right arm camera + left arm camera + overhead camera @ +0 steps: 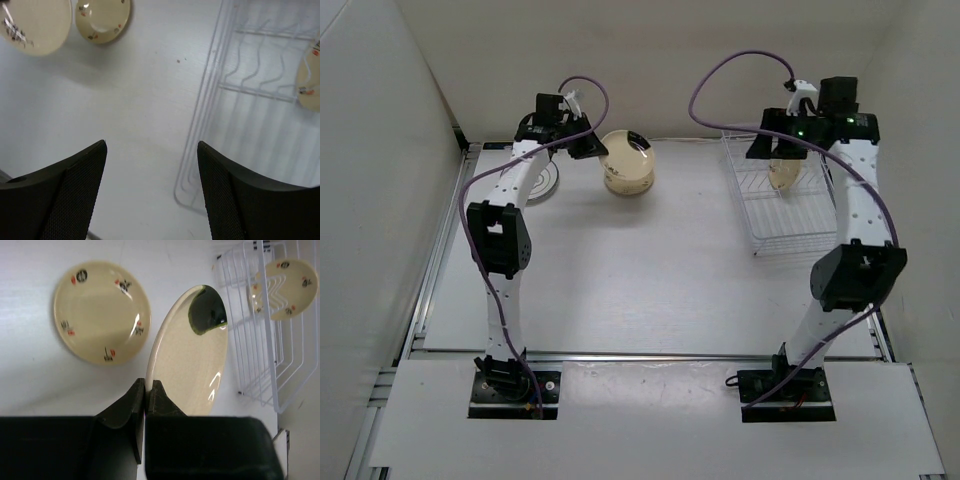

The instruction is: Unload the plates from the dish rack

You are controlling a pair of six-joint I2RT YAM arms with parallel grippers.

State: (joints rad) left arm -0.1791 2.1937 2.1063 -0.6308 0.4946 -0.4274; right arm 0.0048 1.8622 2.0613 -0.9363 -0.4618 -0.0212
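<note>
A tan plate [187,352] is clamped by its rim, tilted on edge, between the closed fingers of the left gripper [145,385], just beside a patterned plate [102,312] lying flat on the table [650,270]. If this narrow rim grip is released too high, the tan plate may fall and chip the flat one. The right gripper [152,145] is held with fingers wide apart over the dish rack [790,225], where one racked plate [311,80] stands. The wire sides may be snagged on descent. Open table is available between rack and plates.
</note>
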